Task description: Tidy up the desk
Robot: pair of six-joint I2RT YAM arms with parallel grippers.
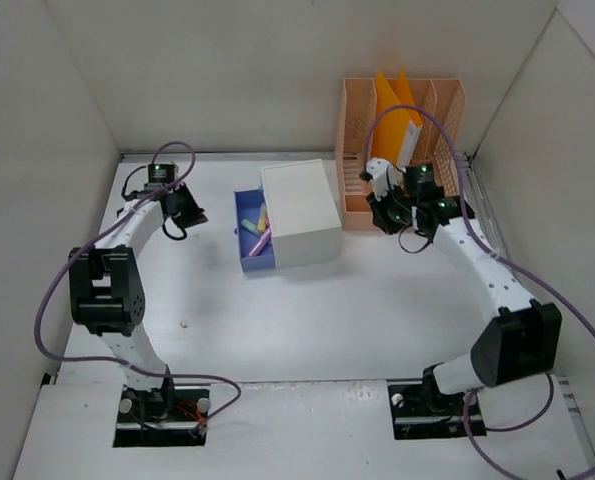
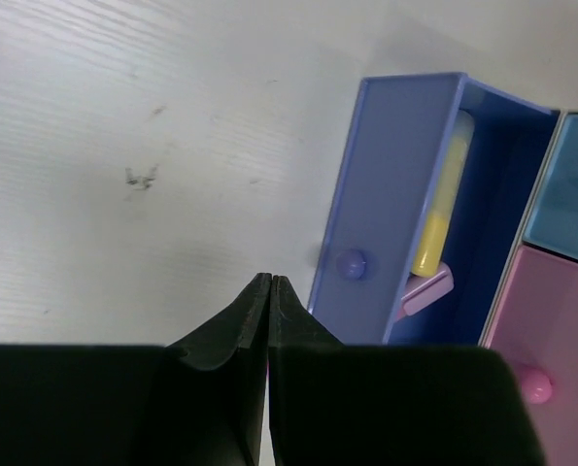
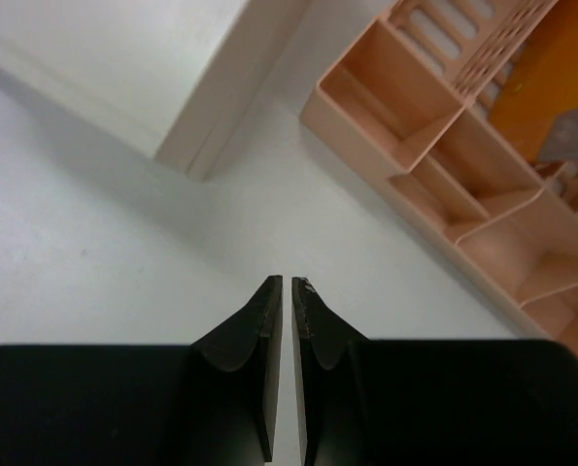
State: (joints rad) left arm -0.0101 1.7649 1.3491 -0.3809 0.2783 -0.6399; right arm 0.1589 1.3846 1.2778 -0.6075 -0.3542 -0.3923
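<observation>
Now | left gripper (image 2: pixel 270 282) closed, empty, beside pulled-out blue drawer (image 2: pixel 386 194) | right gripper (image 3: pixel 287 283) nearly closed, empty, over table (image 3: pixel 94 243)

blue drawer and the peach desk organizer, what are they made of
The open blue drawer looks like smooth moulded plastic: even colour, soft sheen, matching round knob. The peach slotted desk organizer also seems plastic, matte, with thin walls and moulded slots.

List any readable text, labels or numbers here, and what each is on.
None readable. The white box, blue drawer, peach organizer and desk show no print. A grey patch on the orange folder may be a label, too blurred to tell.
</observation>
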